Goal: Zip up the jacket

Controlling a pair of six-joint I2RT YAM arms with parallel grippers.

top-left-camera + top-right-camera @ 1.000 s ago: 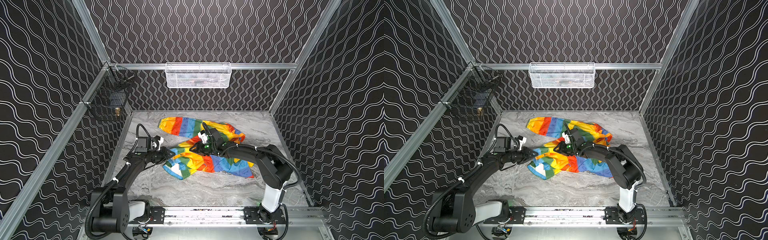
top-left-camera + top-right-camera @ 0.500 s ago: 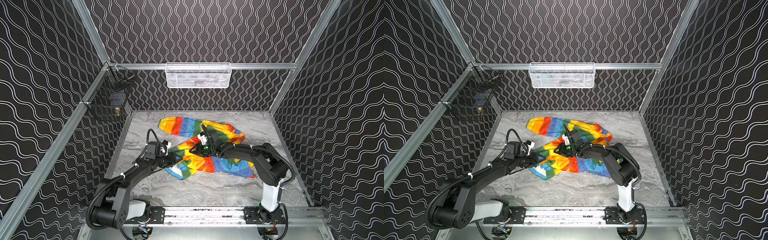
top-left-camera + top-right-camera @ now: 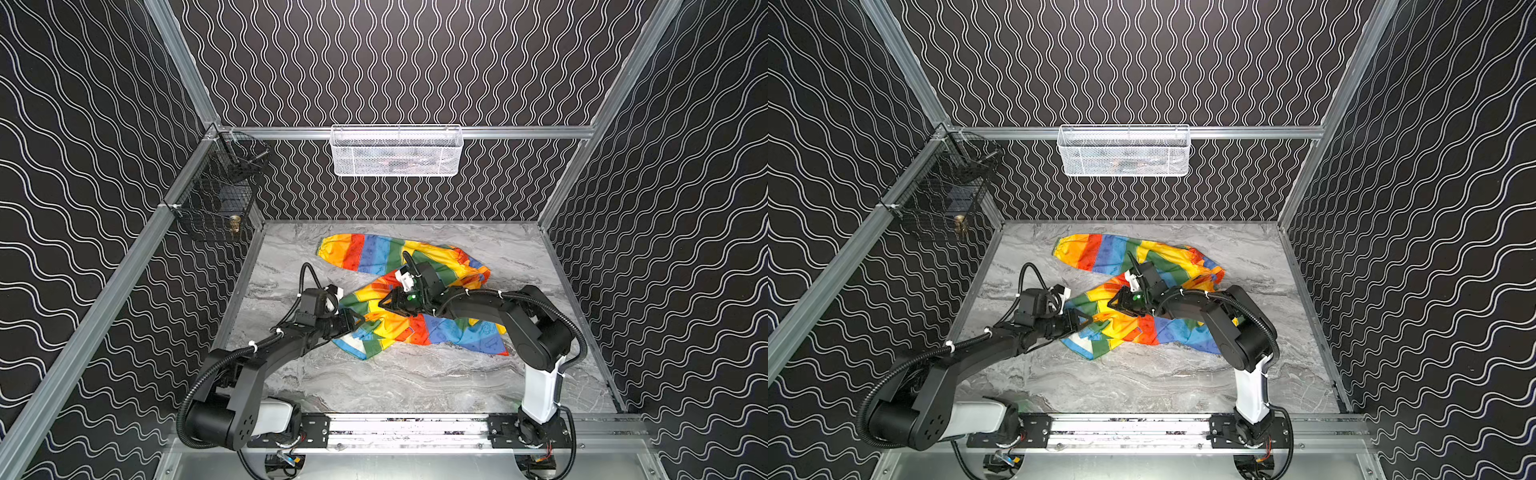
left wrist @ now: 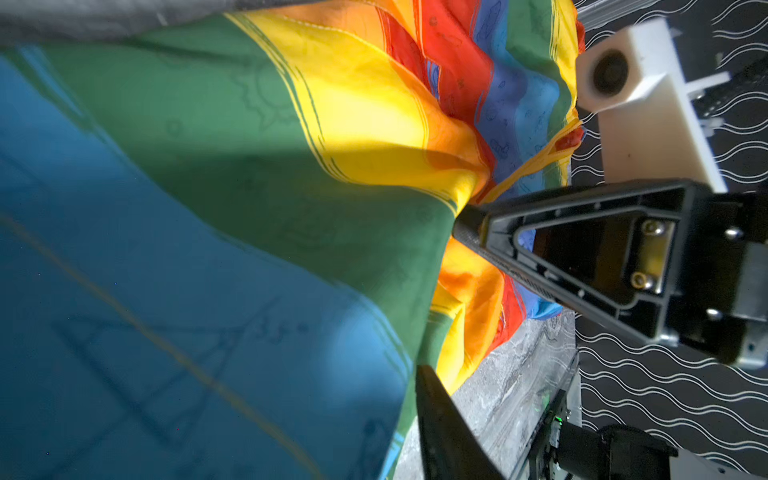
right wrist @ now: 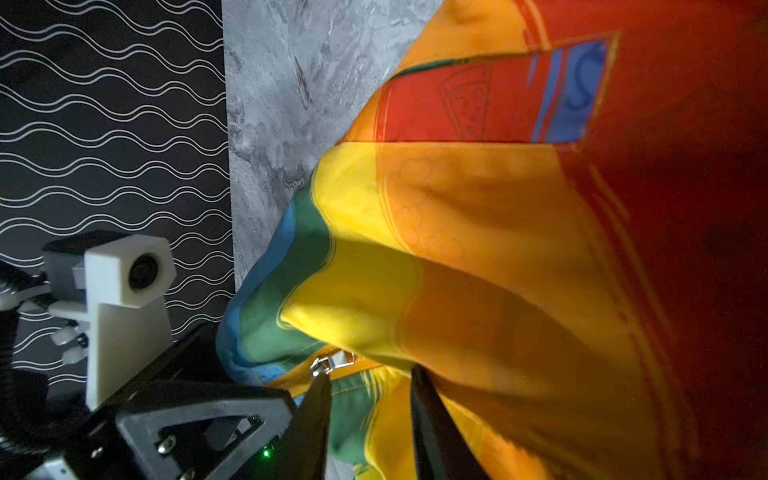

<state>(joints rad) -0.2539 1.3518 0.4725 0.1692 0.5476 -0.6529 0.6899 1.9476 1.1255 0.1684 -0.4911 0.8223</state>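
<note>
Jacket [image 3: 395,328] crumpled on marble table [image 3: 395,382], forward of white basket [image 3: 397,151]; one sleeve stretched nearest basket.

Both top views: left gripper [image 3: 358,321] at jacket edge, forward-left of basket; right gripper [image 3: 384,302] on jacket middle, forward of basket; finger state unreadable there.

Left wrist view only: right gripper tip buried in puckered fold, fabric pinched; one left finger [image 4: 436,415] visible, mate hidden under blue-green cloth; cannot tell whether left clamps.

Right wrist view only: silver zipper pull [image 5: 330,363] on orange tape, just at tip of right finger [image 5: 316,411]; fabric fills gap between right fingers.
</note>
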